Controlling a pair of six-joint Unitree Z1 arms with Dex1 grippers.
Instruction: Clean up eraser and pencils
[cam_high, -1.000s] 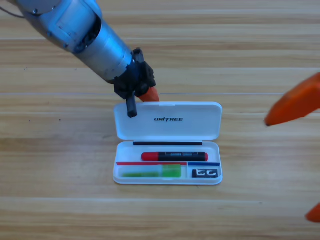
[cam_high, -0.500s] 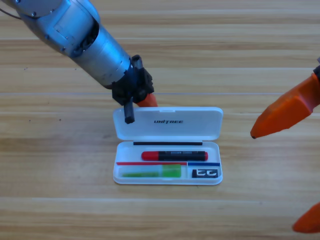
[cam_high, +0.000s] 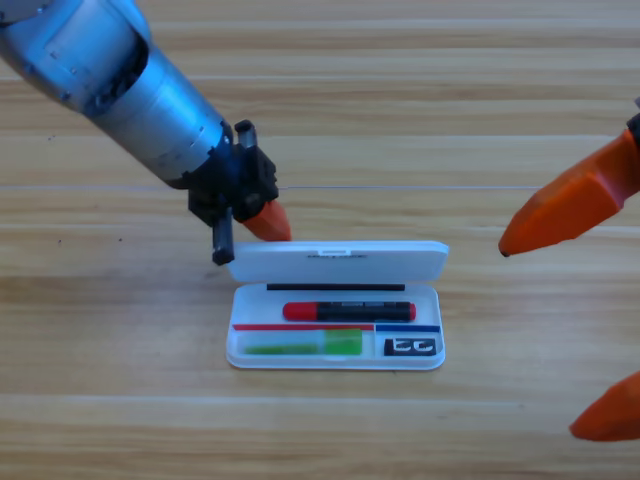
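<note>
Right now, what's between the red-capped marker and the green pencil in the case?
In the high view, only the case's own divider separates the red-capped marker from the green pencil below it. The eraser sits right of the pencil.

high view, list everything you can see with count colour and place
case: 1, white, table centre, lid tilted partway over the tray
marker: 1, red cap and black barrel, upper slot of the case
pen: 1, light green, lower left slot
eraser: 1, black with white label, lower right slot
table: 1, light wood
left end effector: 1, black with orange jaws, behind the lid's left end
right end effector: 1, orange jaws spread wide, right edge
</note>
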